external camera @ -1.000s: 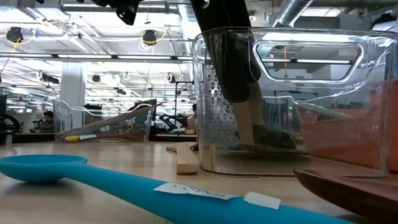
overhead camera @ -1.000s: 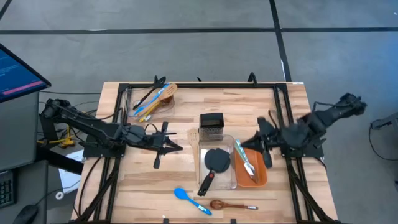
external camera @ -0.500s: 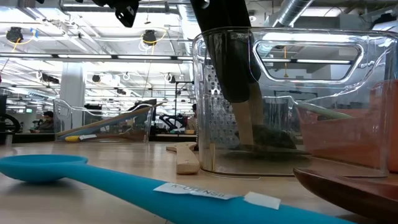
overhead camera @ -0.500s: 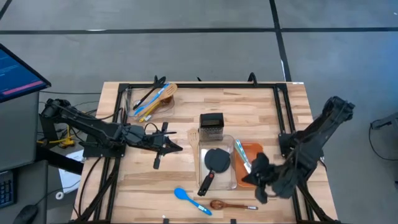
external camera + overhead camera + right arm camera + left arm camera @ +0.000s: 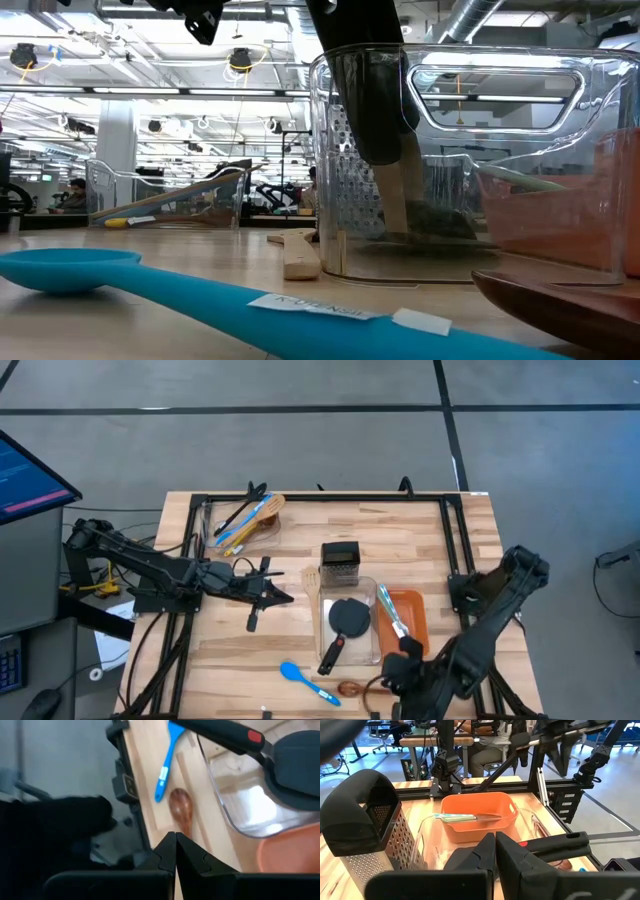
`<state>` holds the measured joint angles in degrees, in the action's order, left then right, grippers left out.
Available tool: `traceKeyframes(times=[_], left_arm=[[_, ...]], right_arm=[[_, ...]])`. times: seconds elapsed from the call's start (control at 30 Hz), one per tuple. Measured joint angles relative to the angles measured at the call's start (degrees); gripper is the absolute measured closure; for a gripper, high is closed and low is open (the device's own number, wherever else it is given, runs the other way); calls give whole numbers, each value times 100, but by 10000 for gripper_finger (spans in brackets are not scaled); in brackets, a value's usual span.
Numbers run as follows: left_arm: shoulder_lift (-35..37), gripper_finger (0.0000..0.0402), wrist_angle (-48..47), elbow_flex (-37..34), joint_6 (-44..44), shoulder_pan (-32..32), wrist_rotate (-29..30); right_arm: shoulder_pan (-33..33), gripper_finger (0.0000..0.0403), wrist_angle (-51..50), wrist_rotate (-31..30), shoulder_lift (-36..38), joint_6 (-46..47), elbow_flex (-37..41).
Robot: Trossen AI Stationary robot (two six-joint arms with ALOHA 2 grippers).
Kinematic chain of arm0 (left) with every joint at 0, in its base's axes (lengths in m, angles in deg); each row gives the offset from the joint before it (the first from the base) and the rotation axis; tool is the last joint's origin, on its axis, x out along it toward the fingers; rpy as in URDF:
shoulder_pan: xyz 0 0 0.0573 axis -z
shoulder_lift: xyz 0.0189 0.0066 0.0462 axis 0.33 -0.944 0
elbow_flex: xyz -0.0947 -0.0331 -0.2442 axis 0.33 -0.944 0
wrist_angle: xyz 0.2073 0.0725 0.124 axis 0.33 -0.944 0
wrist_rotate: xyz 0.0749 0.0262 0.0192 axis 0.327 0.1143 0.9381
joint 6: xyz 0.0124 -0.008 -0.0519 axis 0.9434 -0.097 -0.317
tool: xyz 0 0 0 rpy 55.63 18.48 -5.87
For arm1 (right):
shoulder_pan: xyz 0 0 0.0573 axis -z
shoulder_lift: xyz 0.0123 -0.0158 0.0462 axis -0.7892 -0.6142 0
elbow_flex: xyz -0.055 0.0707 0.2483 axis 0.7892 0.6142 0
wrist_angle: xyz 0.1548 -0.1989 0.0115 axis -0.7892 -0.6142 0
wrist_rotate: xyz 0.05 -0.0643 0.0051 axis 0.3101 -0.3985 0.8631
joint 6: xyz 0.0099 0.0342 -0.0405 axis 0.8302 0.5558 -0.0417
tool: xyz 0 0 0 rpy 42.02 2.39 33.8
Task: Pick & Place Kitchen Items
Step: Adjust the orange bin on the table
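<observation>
Left gripper (image 5: pixel 268 596) closed and empty, left of steel box grater (image 5: pixel 341 563). Blue plastic spoon (image 5: pixel 304 678) and brown wooden spoon (image 5: pixel 362 688) on table's near edge. Right gripper (image 5: pixel 175 851) closed, empty, over wooden spoon; contact hidden from above. Left wrist and high views: pale spatula (image 5: pixel 465 817) across orange tub (image 5: pixel 478 814).

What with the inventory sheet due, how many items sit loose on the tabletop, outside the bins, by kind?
Blue spoon: 1
Wooden spoon: 1
Wooden spatula: 1
Box grater: 1
Total: 4
</observation>
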<state>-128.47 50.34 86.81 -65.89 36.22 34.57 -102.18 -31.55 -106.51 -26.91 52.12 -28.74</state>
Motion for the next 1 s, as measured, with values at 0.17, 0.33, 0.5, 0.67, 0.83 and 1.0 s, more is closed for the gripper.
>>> traceKeyframes(times=[0.17,0.33,0.5,0.67,0.83,1.0], left_arm=[[-1,400,-65,0,0,0,17],[0,400,-186,0,0,0,17],[0,400,-237,0,0,0,15],[-2,400,-255,0,-17,0,12],[0,400,-266,0,-20,0,-9],[-2,400,-288,0,-20,0,-7]], right_arm=[[-87,403,-1333,140,-783,-145,-1043],[-134,403,-1703,776,-1292,-147,-1176],[-177,403,-1615,936,-1630,-580,-1177],[-198,403,-1485,1063,-1644,-687,-1016],[-196,403,-911,1074,-1441,-683,-476],[-153,403,-529,1098,-1386,-740,-57]])
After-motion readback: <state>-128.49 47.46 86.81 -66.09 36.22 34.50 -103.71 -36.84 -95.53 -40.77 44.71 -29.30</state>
